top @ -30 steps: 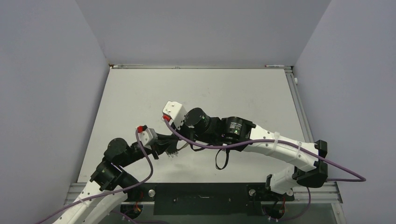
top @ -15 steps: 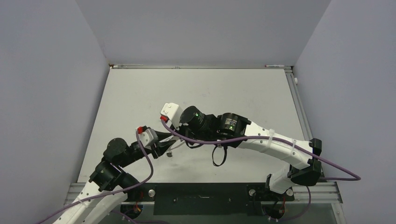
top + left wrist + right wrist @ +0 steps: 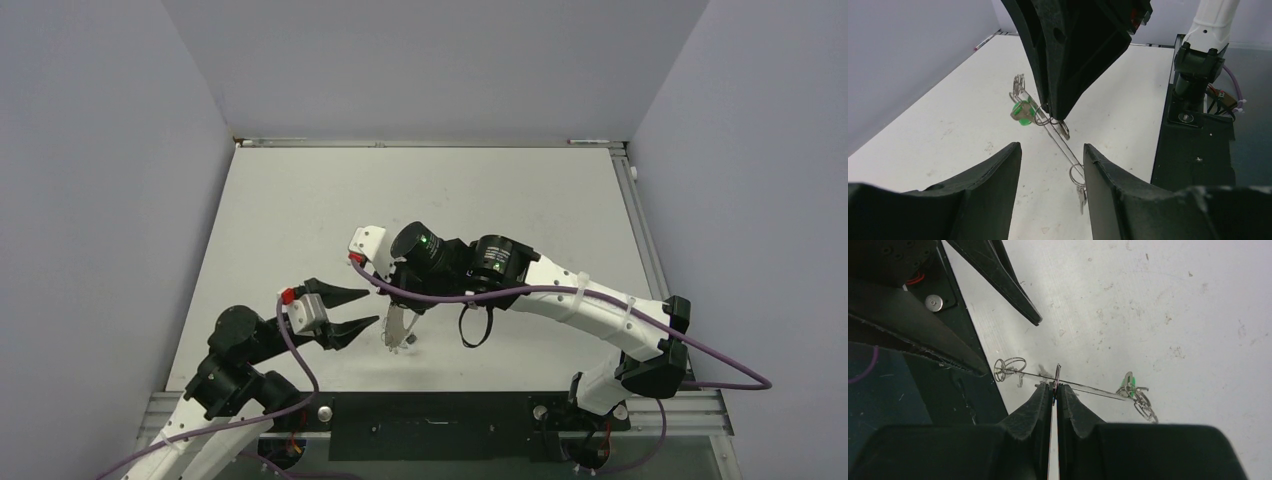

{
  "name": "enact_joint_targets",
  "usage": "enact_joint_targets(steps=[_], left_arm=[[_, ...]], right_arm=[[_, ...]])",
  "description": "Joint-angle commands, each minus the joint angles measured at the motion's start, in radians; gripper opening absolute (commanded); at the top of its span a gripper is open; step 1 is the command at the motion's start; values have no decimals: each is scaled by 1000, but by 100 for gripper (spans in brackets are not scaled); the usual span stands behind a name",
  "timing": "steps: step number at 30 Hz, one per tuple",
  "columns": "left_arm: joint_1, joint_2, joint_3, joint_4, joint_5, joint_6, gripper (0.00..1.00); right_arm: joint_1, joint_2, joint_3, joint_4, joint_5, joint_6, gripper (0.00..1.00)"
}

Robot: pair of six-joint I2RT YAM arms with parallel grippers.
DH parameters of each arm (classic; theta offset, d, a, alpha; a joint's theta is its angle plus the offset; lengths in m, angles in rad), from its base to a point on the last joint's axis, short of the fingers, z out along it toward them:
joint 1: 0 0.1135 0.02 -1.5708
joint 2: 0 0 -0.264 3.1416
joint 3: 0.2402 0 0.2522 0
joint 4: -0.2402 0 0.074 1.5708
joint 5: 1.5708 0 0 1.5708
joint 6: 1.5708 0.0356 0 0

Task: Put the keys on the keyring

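Right gripper (image 3: 1054, 389) is closed tight on the keyring (image 3: 1088, 388), pinching a small loop near the middle of its thin wire span and holding it clear of the table (image 3: 1173, 300). Left gripper (image 3: 374, 307) stands partly spread and empty, near the wire's lower end and not touching it. Keys (image 3: 1081, 192) hang at the wire's ends, one group beside a green tag (image 3: 1128, 381). They look light, rigid, slick and likely to swing. Grasp each key flat across its head, leaving the hole free.
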Motion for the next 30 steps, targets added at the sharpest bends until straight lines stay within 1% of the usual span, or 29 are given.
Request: enact_joint_targets(steps=[1,6,13,17,23,30], left_arm=[[1,12,3,72,72,-6,43],[1,30,4,95,111,-14,35],[1,24,-4,114,129,-20,30],[0,30,-4,117,134,-24,27],[-1,46,-2,116,148,-20,18],[-10,52,-4,110,154,-17,18]], right_arm=[[-3,-49,34,10,-107,-24,5],[0,-47,32,9,-165,-34,5],[12,-56,35,23,-210,-48,5],[43,-57,35,23,-202,-57,5],[76,-59,47,22,-183,-60,5],[102,-80,44,38,-134,-59,5]])
